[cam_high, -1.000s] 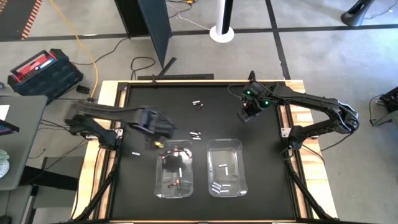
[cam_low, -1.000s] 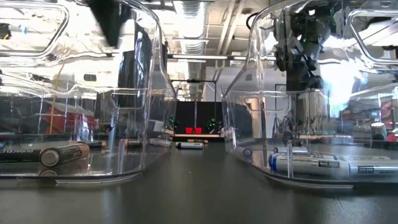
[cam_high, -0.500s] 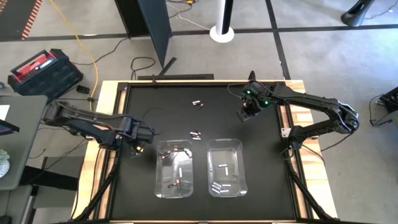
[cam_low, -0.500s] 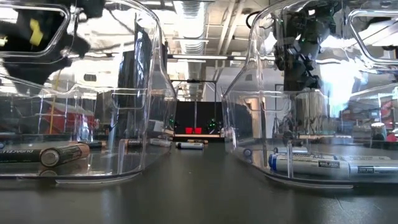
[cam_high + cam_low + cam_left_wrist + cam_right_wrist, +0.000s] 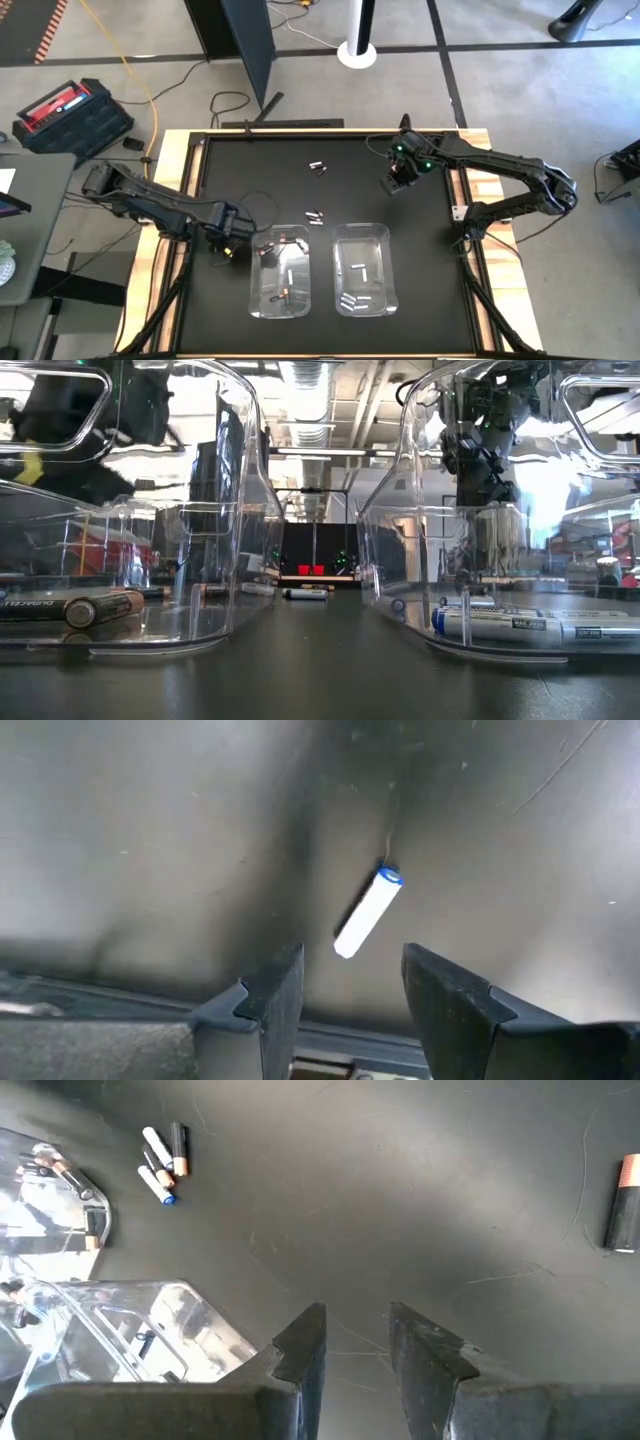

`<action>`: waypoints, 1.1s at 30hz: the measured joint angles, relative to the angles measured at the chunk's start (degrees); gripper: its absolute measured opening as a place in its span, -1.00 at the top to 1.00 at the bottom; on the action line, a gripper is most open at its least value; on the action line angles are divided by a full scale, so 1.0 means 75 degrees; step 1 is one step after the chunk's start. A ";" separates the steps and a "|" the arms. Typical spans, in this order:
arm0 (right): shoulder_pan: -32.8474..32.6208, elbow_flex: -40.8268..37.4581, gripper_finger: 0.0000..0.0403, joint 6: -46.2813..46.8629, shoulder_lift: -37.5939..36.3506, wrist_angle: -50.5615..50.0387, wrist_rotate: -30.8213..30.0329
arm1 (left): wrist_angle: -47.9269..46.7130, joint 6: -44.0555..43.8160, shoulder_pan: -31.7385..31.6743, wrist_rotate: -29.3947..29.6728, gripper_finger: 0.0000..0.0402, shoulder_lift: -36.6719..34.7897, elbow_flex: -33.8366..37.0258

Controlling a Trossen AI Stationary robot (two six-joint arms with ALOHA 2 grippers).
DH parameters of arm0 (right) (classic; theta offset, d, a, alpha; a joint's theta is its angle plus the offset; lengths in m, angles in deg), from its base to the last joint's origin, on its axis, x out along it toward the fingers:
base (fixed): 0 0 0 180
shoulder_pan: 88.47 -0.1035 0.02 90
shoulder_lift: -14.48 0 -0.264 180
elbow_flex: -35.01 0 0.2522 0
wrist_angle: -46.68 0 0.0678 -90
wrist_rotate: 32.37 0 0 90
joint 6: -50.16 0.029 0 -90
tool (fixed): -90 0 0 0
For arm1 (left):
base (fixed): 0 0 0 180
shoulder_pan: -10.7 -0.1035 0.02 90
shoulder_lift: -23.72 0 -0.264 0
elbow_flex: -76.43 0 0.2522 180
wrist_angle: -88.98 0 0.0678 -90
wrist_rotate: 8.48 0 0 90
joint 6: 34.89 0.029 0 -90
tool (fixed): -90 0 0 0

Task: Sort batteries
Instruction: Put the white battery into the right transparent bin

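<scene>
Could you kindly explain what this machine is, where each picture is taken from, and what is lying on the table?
It is a robot with two dark arms at a black table, each ending in a two-finger gripper. One camera looks straight down, one sits level with the tabletop, and one rides on each wrist. Two clear bins hold sorted batteries: the left bin dark ones, the right bin white ones. More loose batteries lie on the table. The left gripper hangs open above a white battery beside the left bin, holding nothing. The right gripper waits near the far right corner, open and empty.
</scene>
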 joint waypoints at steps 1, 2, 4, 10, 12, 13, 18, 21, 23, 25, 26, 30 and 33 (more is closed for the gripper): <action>0.0000 0.0000 0.37 0.0003 0.0000 0.0000 0.0000 | 0.0098 -0.0008 0.0033 -0.0054 0.18 0.0004 0.0093; -0.0002 0.0000 0.37 0.0003 0.0000 -0.0003 0.0002 | 0.0253 -0.0033 0.0055 -0.0152 0.18 0.0004 0.0183; -0.0006 0.0000 0.37 0.0003 0.0000 -0.0001 0.0000 | 0.0566 -0.0108 0.0075 -0.0230 0.18 -0.0001 0.0355; -0.0034 0.0000 0.37 0.0006 0.0000 -0.0003 0.0003 | 0.0929 -0.0087 0.0093 -0.0223 0.18 -0.0005 0.0772; -0.0033 0.0000 0.37 0.0006 0.0000 -0.0003 0.0003 | 0.0990 -0.0092 0.0093 -0.0226 0.18 -0.0005 0.0974; -0.0032 0.0000 0.37 0.0006 0.0000 -0.0003 0.0003 | 0.1024 -0.0109 0.0093 -0.0226 0.18 -0.0005 0.1070; -0.0032 0.0000 0.37 0.0006 0.0000 -0.0003 0.0003 | 0.1266 -0.0240 0.0093 -0.0229 0.19 -0.0028 0.1414; -0.0032 0.0000 0.37 0.0005 0.0000 0.0000 0.0003 | 0.1308 -0.0292 0.0093 -0.0227 0.25 -0.0015 0.1424; -0.0032 0.0000 0.37 0.0003 0.0000 0.0000 0.0003 | 0.1363 -0.0298 0.0093 -0.0213 0.34 -0.0020 0.1428; -0.0032 0.0000 0.37 0.0003 0.0000 0.0000 0.0003 | 0.1431 -0.0309 0.0093 -0.0202 0.44 -0.0020 0.1431; -0.0032 0.0000 0.37 0.0003 0.0000 0.0000 0.0003 | 0.1453 -0.0306 0.0093 -0.0202 0.49 -0.0017 0.1431; -0.0032 0.0000 0.37 0.0003 0.0000 0.0000 0.0003 | 0.1500 -0.0312 0.0093 -0.0193 0.70 -0.0014 0.1440; -0.0032 0.0000 0.37 0.0003 0.0000 0.0000 0.0003 | 0.1510 -0.0312 0.0093 -0.0185 0.82 -0.0014 0.1440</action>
